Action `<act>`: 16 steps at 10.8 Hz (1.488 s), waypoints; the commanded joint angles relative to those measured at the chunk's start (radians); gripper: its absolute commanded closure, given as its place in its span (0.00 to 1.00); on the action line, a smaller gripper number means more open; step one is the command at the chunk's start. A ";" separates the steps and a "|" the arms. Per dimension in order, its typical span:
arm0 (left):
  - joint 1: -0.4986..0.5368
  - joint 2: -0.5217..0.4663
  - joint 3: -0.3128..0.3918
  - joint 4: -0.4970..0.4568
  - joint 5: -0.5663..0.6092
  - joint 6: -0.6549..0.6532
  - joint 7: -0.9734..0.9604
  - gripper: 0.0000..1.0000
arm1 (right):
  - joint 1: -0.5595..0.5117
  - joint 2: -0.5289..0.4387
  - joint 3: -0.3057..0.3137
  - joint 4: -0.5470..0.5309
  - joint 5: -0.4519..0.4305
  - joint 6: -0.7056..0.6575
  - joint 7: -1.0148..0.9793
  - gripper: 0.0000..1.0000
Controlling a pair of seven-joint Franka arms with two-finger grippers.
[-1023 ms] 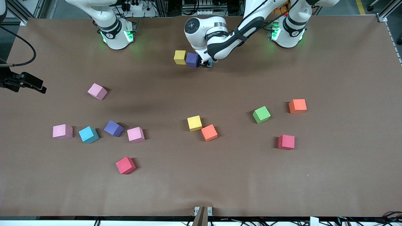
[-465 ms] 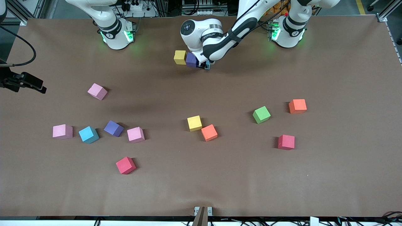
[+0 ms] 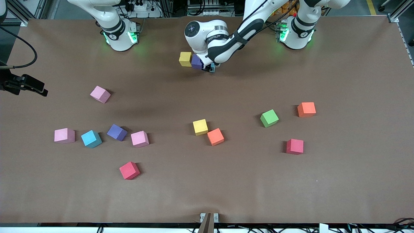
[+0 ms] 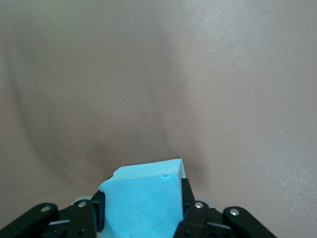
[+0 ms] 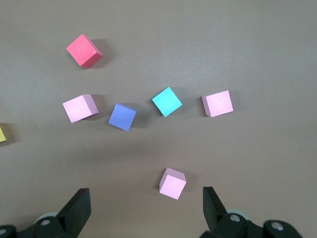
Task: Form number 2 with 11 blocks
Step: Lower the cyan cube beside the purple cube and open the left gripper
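A yellow block (image 3: 185, 59) and a purple block (image 3: 196, 62) sit touching side by side near the arms' bases. My left gripper (image 3: 209, 68) is low right beside the purple block, shut on a light blue block (image 4: 143, 198) that fills the space between its fingers (image 4: 187, 198); only a sliver of that block (image 3: 212, 68) shows under the arm in the front view. My right gripper (image 5: 144, 198) is open and empty, high above a loose pink block (image 5: 173, 183) toward the right arm's end. No number 2 shape shows.
Loose blocks lie scattered nearer the front camera: pink (image 3: 100, 94), pink (image 3: 64, 135), light blue (image 3: 91, 138), purple (image 3: 116, 132), pink (image 3: 139, 138), red (image 3: 129, 170), yellow (image 3: 200, 127) touching orange (image 3: 215, 136), green (image 3: 269, 118), orange (image 3: 306, 109), red (image 3: 294, 146).
My left gripper has carried the light blue block a little toward the purple block. The right arm and the loose blocks have not moved.
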 commanded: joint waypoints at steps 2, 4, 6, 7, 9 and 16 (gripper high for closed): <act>-0.021 0.012 0.003 0.017 0.032 -0.004 -0.055 1.00 | -0.003 0.006 0.000 0.012 0.001 -0.004 -0.011 0.00; -0.023 0.012 0.003 0.017 0.032 -0.004 -0.055 1.00 | -0.003 0.006 0.000 0.012 0.001 -0.005 -0.011 0.00; -0.023 0.012 0.003 0.017 0.032 -0.004 -0.056 1.00 | -0.004 0.006 0.000 0.012 0.001 -0.005 -0.011 0.00; -0.023 0.014 0.003 0.017 0.032 -0.004 -0.056 1.00 | -0.006 0.006 0.000 0.010 0.001 -0.006 -0.012 0.00; -0.023 0.015 0.003 0.018 0.032 -0.004 -0.056 1.00 | 0.002 0.015 0.002 0.009 0.001 0.009 -0.029 0.00; -0.024 0.027 0.003 0.024 0.031 -0.004 -0.059 1.00 | 0.002 0.049 0.000 -0.043 0.066 0.196 -0.041 0.00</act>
